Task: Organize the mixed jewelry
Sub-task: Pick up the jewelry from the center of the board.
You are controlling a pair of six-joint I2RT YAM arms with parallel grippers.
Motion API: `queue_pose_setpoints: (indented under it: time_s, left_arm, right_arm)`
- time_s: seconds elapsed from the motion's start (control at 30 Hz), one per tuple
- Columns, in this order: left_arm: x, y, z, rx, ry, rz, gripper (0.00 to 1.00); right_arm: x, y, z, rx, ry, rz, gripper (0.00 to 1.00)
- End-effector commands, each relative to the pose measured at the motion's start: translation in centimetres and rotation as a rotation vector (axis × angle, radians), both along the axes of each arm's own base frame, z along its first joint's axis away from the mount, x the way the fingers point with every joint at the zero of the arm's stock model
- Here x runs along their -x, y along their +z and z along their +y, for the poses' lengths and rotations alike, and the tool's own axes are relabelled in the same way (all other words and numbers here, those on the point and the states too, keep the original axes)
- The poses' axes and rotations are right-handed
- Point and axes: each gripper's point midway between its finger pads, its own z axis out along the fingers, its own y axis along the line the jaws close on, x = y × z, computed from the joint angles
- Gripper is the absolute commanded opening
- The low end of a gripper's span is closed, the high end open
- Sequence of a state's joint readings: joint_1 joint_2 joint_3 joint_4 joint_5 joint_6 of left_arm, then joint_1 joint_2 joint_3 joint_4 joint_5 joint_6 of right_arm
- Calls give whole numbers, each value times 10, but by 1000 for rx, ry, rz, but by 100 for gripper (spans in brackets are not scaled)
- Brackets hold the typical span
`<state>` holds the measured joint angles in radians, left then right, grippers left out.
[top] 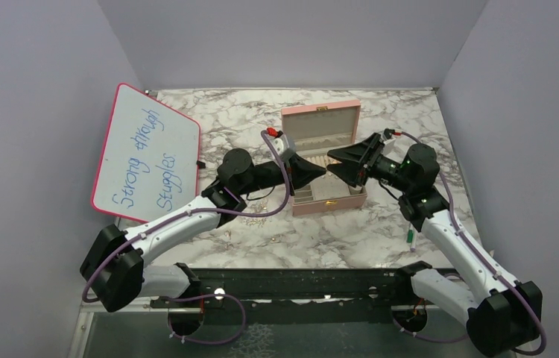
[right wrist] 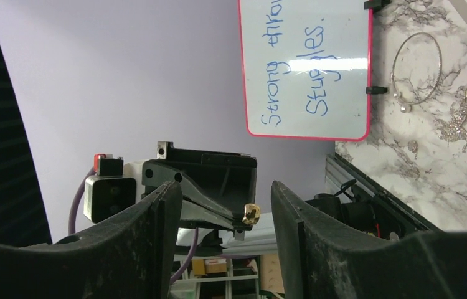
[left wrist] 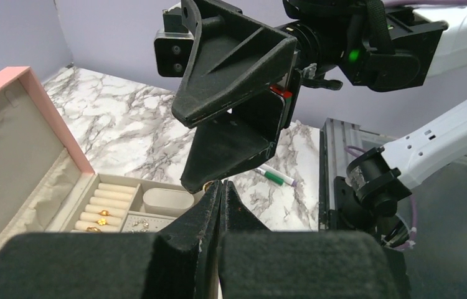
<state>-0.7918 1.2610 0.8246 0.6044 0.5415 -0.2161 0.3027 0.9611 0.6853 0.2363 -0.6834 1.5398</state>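
My left gripper (top: 322, 171) is shut on a tiny gold piece (right wrist: 251, 213), pinched at its fingertips (left wrist: 223, 182) over the open pink box (top: 321, 127). My right gripper (top: 335, 168) is open and faces it tip to tip; in the right wrist view the gold piece sits between my right gripper's spread fingers (right wrist: 225, 187), touching neither. The box (left wrist: 13, 78) holds gold rings (left wrist: 101, 216) on its ring rolls and small silver pieces (left wrist: 137, 223). Loose jewelry (top: 256, 221) lies on the marble left of the box. A thin silver hoop (right wrist: 416, 68) lies near the whiteboard.
A whiteboard (top: 146, 153) with blue writing leans at the left. A green-and-white marker pen (top: 411, 237) lies by the right arm and also shows in the left wrist view (left wrist: 276, 177). A black rail (top: 291, 280) runs along the near table edge.
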Motion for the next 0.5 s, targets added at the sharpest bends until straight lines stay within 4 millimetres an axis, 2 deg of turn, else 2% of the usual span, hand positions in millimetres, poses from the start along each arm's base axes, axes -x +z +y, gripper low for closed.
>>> queue_pose_setpoints:
  time_s: [0.0,0.2,0.47]
  left_arm:
    - [-1,18,-3,17,-24,-119,0]
    - [-1,21,-4,11,-30,-161,0]
    - [-4,20,-4,5,-14,-181,0]
  right_arm:
    - [5,7,4,4,24,-29,58]
    - [10,7,9,-20,55,-20,47]
    - [14,6,10,-29,69,-8,44]
